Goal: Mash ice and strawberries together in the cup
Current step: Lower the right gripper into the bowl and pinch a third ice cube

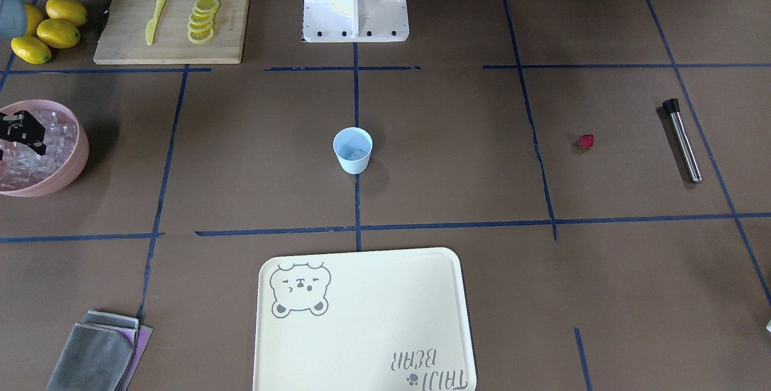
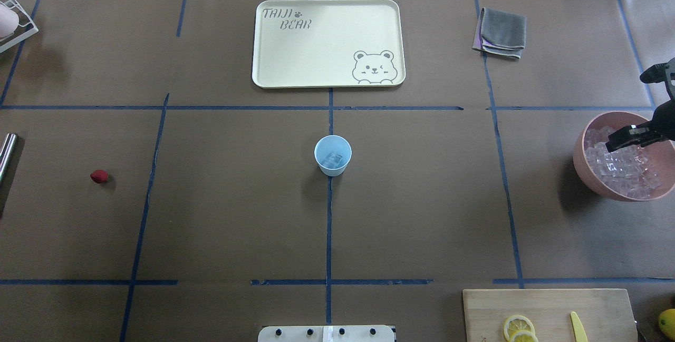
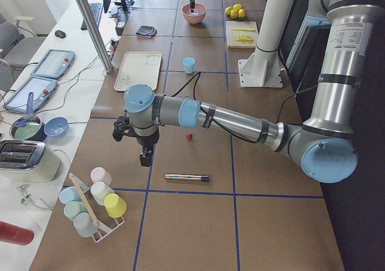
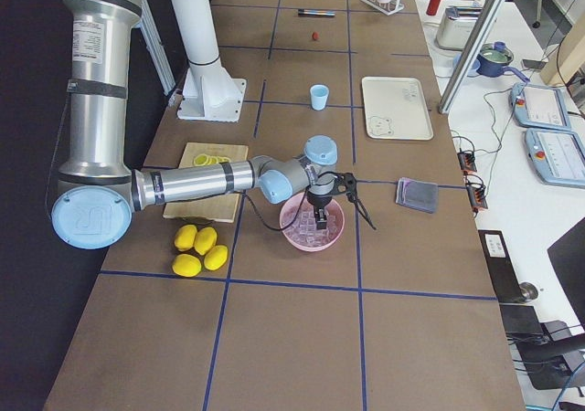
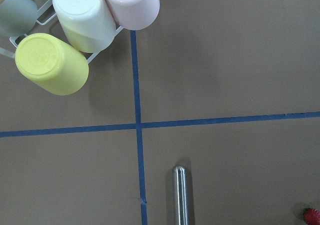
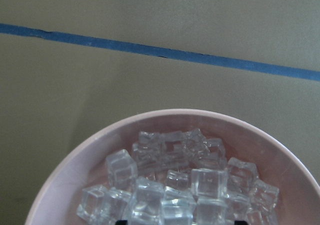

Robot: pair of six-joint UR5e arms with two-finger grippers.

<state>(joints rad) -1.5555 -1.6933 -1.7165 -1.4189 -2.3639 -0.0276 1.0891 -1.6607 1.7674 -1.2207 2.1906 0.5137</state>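
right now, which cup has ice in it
The pale blue cup upright at the table's centre, ice cubes inside; the other cups lie tipped on a rack.

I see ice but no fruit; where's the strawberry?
In the overhead view the strawberry lies on the table far left, between the blue cup and the metal rod, nearer the rod.
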